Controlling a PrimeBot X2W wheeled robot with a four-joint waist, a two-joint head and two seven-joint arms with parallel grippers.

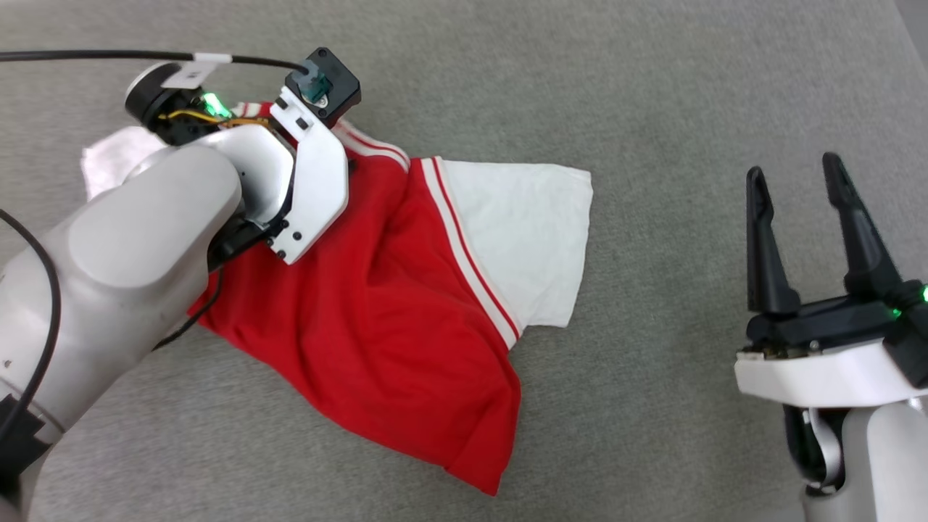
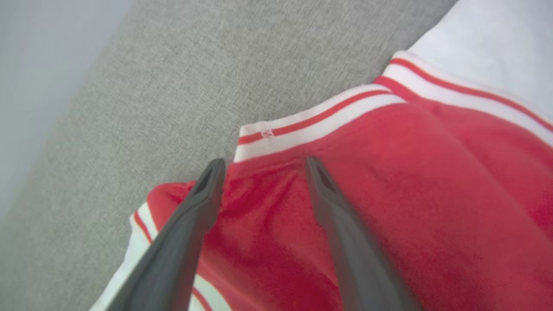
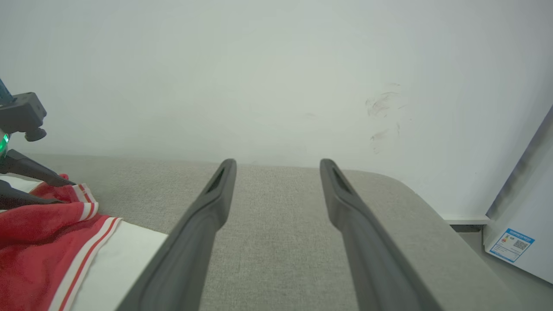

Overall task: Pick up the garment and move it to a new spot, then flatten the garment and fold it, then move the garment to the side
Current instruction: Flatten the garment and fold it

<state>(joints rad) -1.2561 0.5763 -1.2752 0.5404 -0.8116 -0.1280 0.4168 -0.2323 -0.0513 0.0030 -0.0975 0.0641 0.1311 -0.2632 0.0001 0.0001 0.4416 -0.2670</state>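
Early stage, by my read: the soft red T-shirt with white sleeves and striped trim lies rumpled and unfolded on the grey woven surface, with the left gripper spread over the shirt's collar, grasping nothing, and the right gripper spread and empty, well right of the shirt.

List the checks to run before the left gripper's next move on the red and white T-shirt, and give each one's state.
1. The left gripper is open: ok, fingers spread.
2. It is over the red short-sleeved T-shirt with white sleeves, just below the red-and-white striped trim: ok.
3. Its fingertips touch the fabric: cannot tell.
4. The right gripper is open and apart from the shirt: ok, above the grey woven surface.
5. The shirt lies flat: not ok, it is rumpled.
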